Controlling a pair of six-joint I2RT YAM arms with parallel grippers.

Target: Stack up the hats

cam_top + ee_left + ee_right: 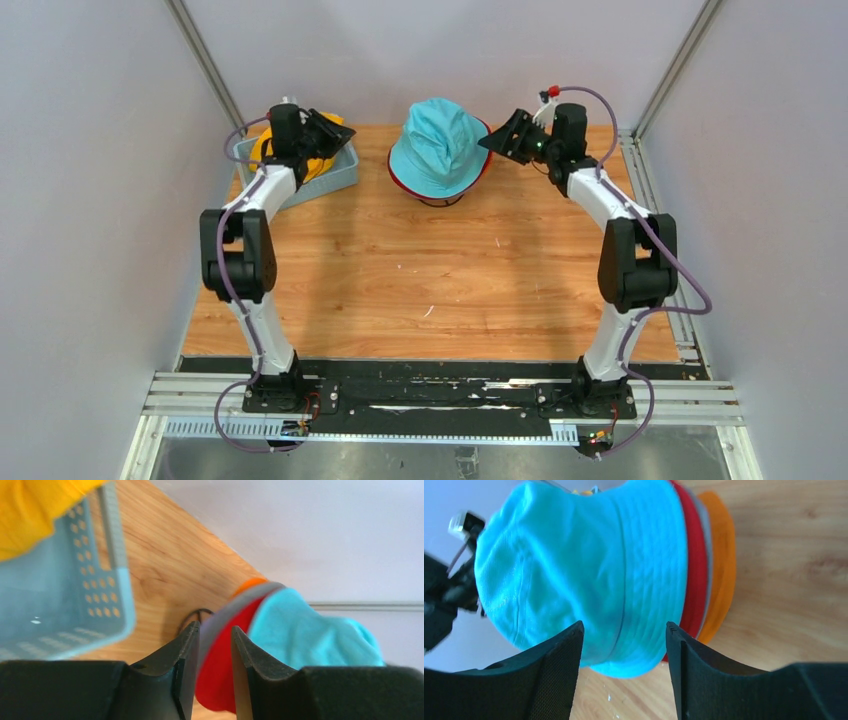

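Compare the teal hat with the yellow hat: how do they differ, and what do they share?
The teal hat tops the stack; the yellow hat lies in the light blue basket. The teal hat is creased on top; the yellow hat looks bunched up. Both are plain soft fabric.

Pale grey walls [80,200] enclose a wooden table [430,290], seemingly under soft even light.
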